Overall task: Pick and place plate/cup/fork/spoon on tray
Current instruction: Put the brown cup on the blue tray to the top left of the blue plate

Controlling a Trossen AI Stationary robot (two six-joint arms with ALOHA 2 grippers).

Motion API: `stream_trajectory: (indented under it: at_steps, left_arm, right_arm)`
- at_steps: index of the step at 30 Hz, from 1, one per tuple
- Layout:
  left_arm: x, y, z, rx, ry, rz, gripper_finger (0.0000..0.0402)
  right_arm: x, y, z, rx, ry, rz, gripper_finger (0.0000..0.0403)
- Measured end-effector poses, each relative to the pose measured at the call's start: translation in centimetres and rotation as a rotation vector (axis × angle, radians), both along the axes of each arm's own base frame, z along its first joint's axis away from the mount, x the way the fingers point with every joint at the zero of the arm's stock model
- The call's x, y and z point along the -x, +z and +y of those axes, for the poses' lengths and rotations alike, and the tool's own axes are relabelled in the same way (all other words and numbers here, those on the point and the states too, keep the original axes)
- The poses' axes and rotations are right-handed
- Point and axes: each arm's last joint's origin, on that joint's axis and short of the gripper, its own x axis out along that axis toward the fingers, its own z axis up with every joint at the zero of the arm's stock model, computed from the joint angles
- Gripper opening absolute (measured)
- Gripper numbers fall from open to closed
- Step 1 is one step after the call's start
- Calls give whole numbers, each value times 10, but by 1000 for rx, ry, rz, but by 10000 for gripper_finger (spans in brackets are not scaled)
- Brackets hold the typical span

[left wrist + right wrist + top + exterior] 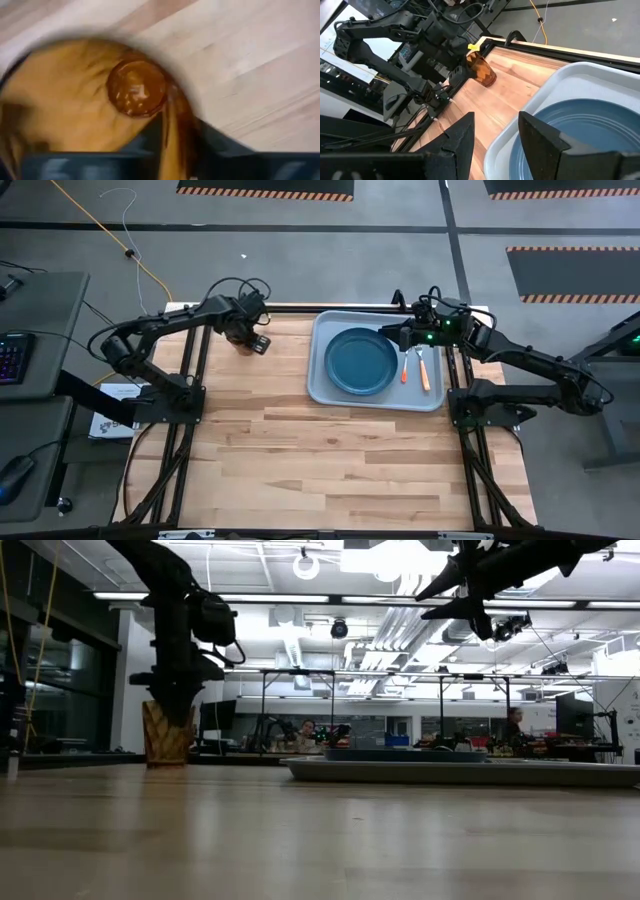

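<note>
Low view: left end effector (172, 705) over cup (166, 737)

The teal-blue plate (361, 361) is sitting flat inside the grey-blue tray (330, 390), filling its left part. Fork (422, 368) and spoon (405, 366) are lying side by side just right of it, orange handles toward the near rim. The amber cup (166, 734) is standing upright on the wood, well apart from the tray.
</note>
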Motion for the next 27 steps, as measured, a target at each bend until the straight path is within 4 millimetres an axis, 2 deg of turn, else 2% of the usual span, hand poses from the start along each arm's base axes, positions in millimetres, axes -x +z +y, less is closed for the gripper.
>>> stream_trajectory:
  at_steps: [2, 3, 6, 9, 13, 17, 21, 24, 27]
  left_arm:
    - [-5, 10, 3, -26, -23, -31, 20]
    - [-9, 17, 6, -38, -39, -61, 15]
    - [-24, 46, 16, -110, -98, -136, 9]
    - [-48, 70, 29, -160, -155, -175, 6]
    - [-97, 92, 41, -206, -271, -204, 5]
    - [-154, 94, 41, -234, -390, -236, 4]
    - [-199, 88, 37, -290, -483, -255, 3]
    - [-220, 73, 38, -317, -510, -247, 3]
    - [-230, 58, 42, -312, -514, -239, 3]
  right_arm:
    - [0, 0, 0, 0, 0, 0, 144]
    - [0, 0, 0, 0, 0, 0, 144]
    - [0, 0, 0, 0, 0, 0, 144]
    - [0, 0, 0, 1, 0, -2, 144]
    - [-1, 2, 0, 12, 0, -23, 144]
    - [-1, 5, -1, 15, -13, -51, 144]
    - [-2, 8, -2, 32, -31, -79, 144]
    - [-2, 9, -2, 34, -42, -84, 144]
    - [-2, 9, -2, 34, -43, -84, 144]
